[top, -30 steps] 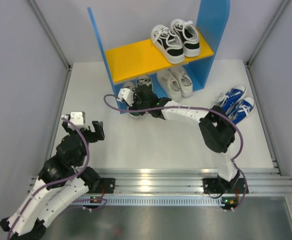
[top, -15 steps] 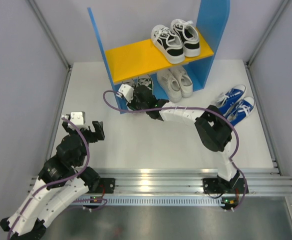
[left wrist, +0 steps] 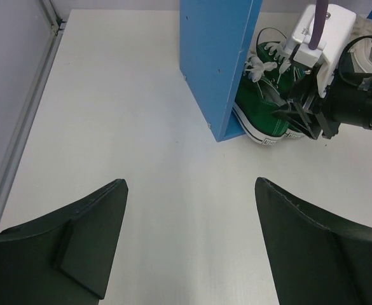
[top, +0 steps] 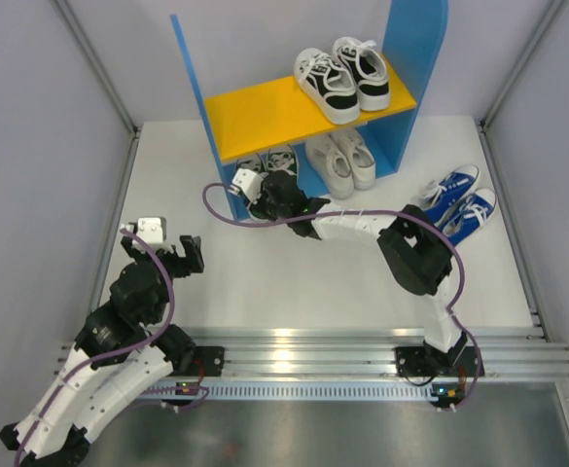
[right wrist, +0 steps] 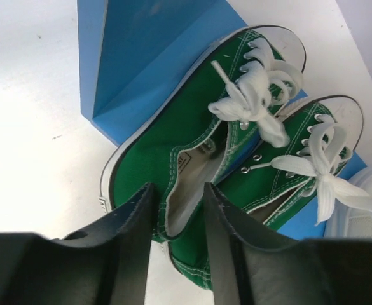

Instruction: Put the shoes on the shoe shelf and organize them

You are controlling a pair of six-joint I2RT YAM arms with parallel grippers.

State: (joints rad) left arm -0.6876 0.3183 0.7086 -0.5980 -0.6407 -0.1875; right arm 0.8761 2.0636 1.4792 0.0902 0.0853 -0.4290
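The shoe shelf has blue side panels (top: 415, 58) and an orange board (top: 265, 112). The green pair (top: 282, 159) sits under the board at the left, toes inward, next to the left panel (right wrist: 141, 57). My right gripper (top: 272, 190) is opening at the heel of the left green shoe (right wrist: 173, 127), its fingers (right wrist: 135, 235) straddling the heel collar. The other green shoe (right wrist: 294, 178) lies beside it. The white pair (top: 342, 161) stands under the board at the right. The blue pair (top: 459, 199) lies on the table right of the shelf. My left gripper (top: 182, 255) is open and empty, well clear of the shelf.
A black-and-white pair (top: 342, 78) stands on the right of the orange board. Metal frame rails (top: 109, 88) and grey walls close in both sides. In the left wrist view the left panel (left wrist: 217, 63) stands ahead, with the right arm's wrist (left wrist: 338, 101) beside the green shoes (left wrist: 262, 117).
My right gripper has begun to open at the green shoe in the space under the board, beside the left panel. The left arm has not moved.
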